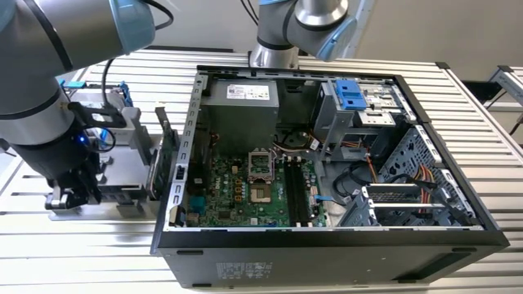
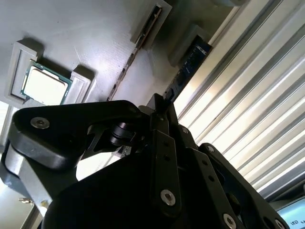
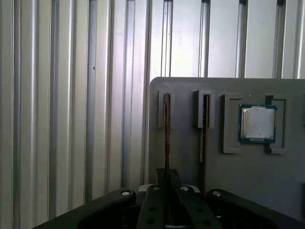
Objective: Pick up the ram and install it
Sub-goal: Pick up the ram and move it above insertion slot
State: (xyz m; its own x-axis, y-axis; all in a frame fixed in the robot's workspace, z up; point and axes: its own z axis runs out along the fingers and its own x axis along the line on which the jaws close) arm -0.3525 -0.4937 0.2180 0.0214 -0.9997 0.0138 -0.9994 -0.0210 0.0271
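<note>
The ram (image 3: 166,129) is a thin dark stick standing on edge in the slot of the grey holder tray (image 3: 186,157) nearest the tray's edge. In the second wrist view the same ram (image 2: 188,71) runs along the tray (image 2: 95,28) beside the ribbed table. My gripper (image 3: 167,179) sits over one end of this stick, its fingers drawn close together with the board between them. My gripper (image 2: 162,107) meets the stick's end in the second wrist view too. In the exterior view my gripper (image 1: 70,196) is low over the tray (image 1: 122,184), on the exterior view's left of the open computer case (image 1: 327,239).
A second thin stick (image 3: 205,124) stands in the neighbouring slot, and a processor chip (image 3: 257,123) lies in a recess beyond it. The motherboard's long memory slots (image 1: 298,190) lie inside the case. A wider green card (image 1: 168,159) stands upright between tray and case. A second arm's base (image 1: 274,55) rises behind the case.
</note>
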